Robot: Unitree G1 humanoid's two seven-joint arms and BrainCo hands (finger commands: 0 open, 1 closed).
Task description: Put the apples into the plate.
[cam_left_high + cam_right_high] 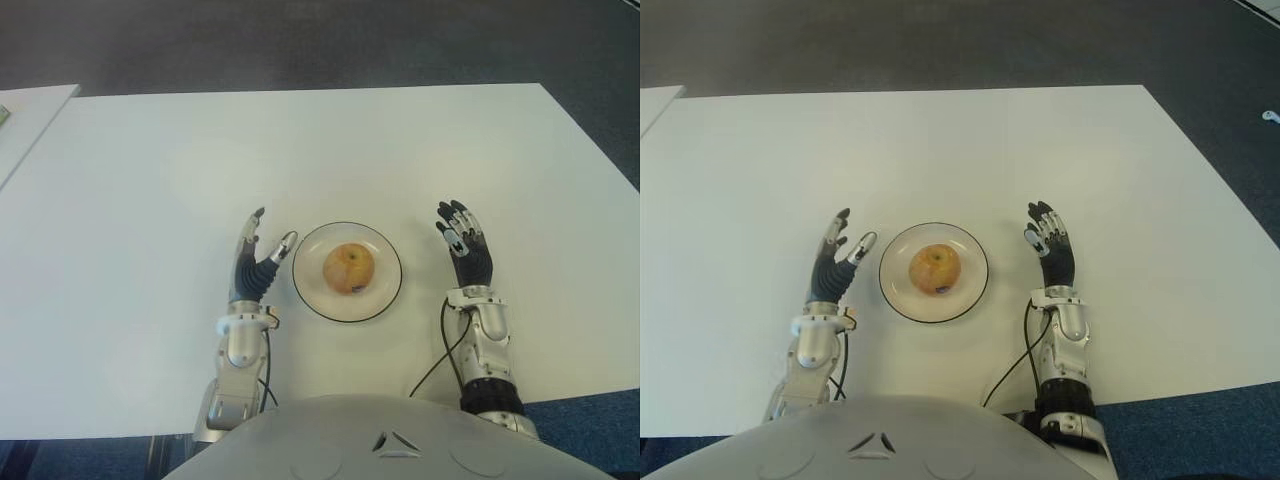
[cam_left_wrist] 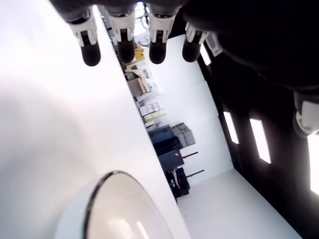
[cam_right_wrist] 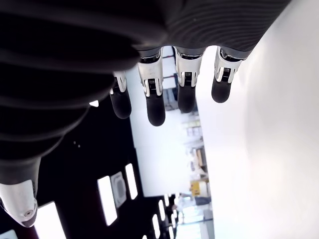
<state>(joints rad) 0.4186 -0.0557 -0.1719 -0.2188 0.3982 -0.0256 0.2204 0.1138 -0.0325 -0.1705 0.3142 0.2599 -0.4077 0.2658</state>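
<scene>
A: Looking at it now — apple sits in the plate, roughly centred, between both hands.

B: Hands?

A: Left hand just beside the plate's left rim, fingers straight and spread, thumb tip near the rim, holding nothing. Right hand a bit further off on the plate's right side, fingers extended, also empty. Both wrist views show fingers apart, nothing between them.

B: More apples?

A: None visible on the table. Task looks done w/ this one, I'd judge.

B: Risks?

A: Mainly the left thumb — it's close enough that an inward sweep could nudge the plate & set the apple rolling. Round fruit, shallow rim, so a knock might tip it out.
</scene>
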